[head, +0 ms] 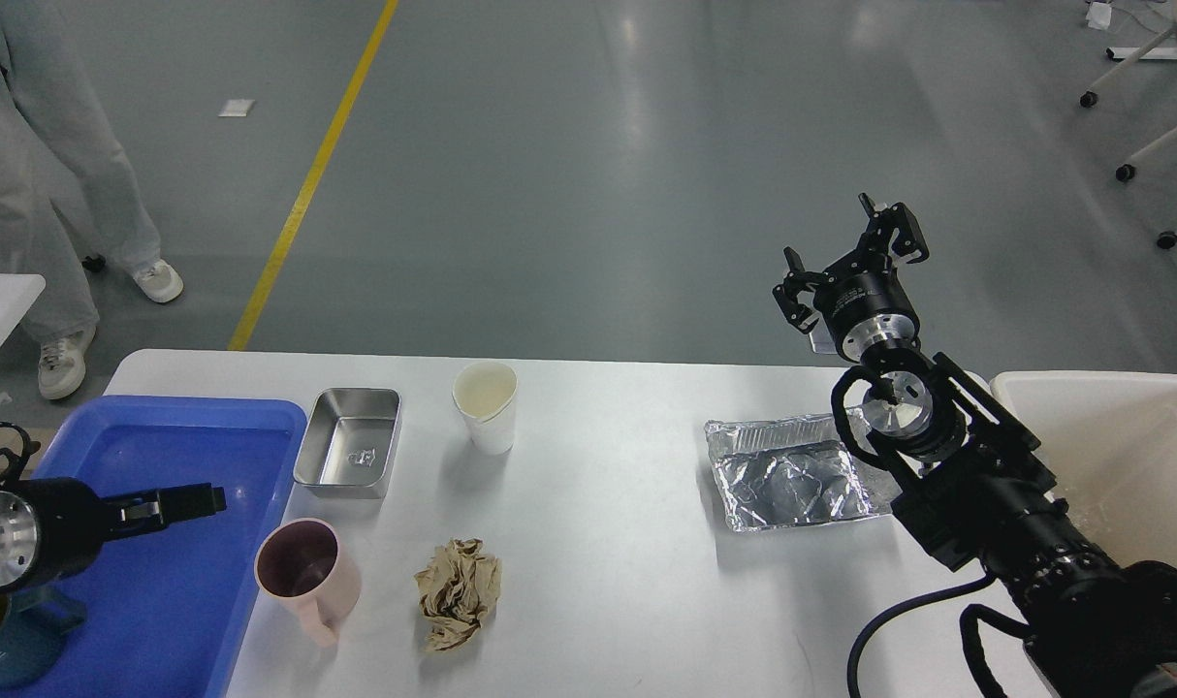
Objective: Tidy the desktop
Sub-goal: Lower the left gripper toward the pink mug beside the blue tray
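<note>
Large white rectangular bench (608,543) fills lower view, carrying blue plastic tray (176,582), steel pan (348,442), white paper cup (486,405), pink mug (307,575), crumpled brown paper (459,590), foil tray (790,472). Right end effector (848,260) raised, fingers wide, empty. Left end effector (176,503) over tray, fingers narrow.

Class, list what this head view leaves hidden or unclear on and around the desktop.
- Beige bin: inside cut off by the right edge and blocked by the right arm.
- Teal mug: cut by the bottom-left corner, partly behind the left arm.
- Left gripper: dark, side-on; open or shut unclear.
- Foil tray: right end behind the right arm.
</note>
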Available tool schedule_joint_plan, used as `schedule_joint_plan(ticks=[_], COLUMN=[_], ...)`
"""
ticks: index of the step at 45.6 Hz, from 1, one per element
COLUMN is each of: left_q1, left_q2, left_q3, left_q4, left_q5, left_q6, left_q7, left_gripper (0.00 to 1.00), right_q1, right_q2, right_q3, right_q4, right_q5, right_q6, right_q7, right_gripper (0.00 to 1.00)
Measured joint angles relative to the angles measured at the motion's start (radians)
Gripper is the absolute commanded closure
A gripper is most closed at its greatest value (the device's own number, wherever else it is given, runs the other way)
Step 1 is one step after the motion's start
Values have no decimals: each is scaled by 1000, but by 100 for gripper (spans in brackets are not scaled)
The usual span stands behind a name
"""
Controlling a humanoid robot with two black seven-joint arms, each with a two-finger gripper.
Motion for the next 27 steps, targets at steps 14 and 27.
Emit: schedule_joint_plan(ticks=[14, 27], left_q1=[53, 63], left_q2=[-93, -183], left_q3=[1, 1], left_q4=[14, 49], left_q5=[8, 20], left_q6=[44, 48], left_q7=[68, 82], left_gripper=[17, 34], right_q1=[0, -1], right_q2=[-1, -1], right_q3=[0, -1], right_q4=[-2, -3], right_q5=[0, 0], right_q6=[-1, -1], right_q7=[0, 0], right_gripper=[0, 0])
